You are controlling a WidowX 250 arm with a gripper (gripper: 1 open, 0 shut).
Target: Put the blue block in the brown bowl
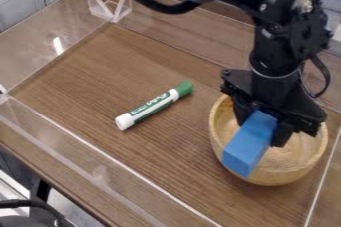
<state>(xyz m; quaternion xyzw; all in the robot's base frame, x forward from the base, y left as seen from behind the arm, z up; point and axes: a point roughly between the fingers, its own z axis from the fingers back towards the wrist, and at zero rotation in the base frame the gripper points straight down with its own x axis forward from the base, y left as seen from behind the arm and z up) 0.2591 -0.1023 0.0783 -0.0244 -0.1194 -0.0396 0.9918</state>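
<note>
**Blue block held over the wooden bowl**

From the single camera view, the black robot arm [286, 42] reaches in from the top of the picture and bends down over the right end of the wooden table [120, 67]. Its gripper [273, 121] points steeply downward into the brown bowl [300, 161], which sits near the table's front right corner. The jaws are clamped on the upper end of the blue block [252, 143], one finger on each side of it. The block is tilted, its top under the gripper and its lower end reaching out over the bowl's near left rim. Whether that lower end rests on the bowl's rim or hangs just above it, I cannot tell from here.

Left of the bowl, near the middle of the table, a white marker with a green cap [154, 106] lies flat on the wood. It lies on a diagonal, the green cap pointing toward the bowl and just short of its rim, the white end toward the front left.

A low clear plastic wall [40, 42] runs around the table's edges, with a folded corner piece at the back.
</note>
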